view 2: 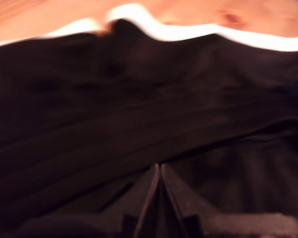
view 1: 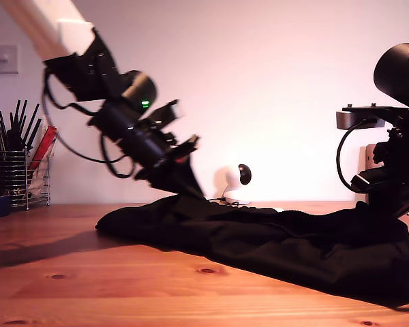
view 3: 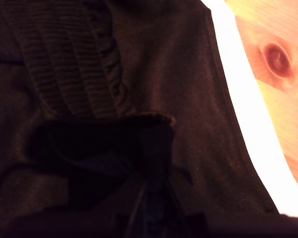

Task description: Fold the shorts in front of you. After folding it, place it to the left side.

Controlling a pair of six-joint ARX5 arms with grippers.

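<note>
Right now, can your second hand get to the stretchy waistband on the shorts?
Probably yes. My second hand sits right on the shorts, a fold of cloth bunched at its tips, and the ribbed waistband lies just past that fold with nothing in between.

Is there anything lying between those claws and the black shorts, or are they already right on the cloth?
Nothing visible stands between them. My first gripper has its fingers together right on the shorts, and my second gripper sits at the ribbed waistband with fabric bunched at its fingers. Mostly bare wooden table surrounds the cloth.
</note>
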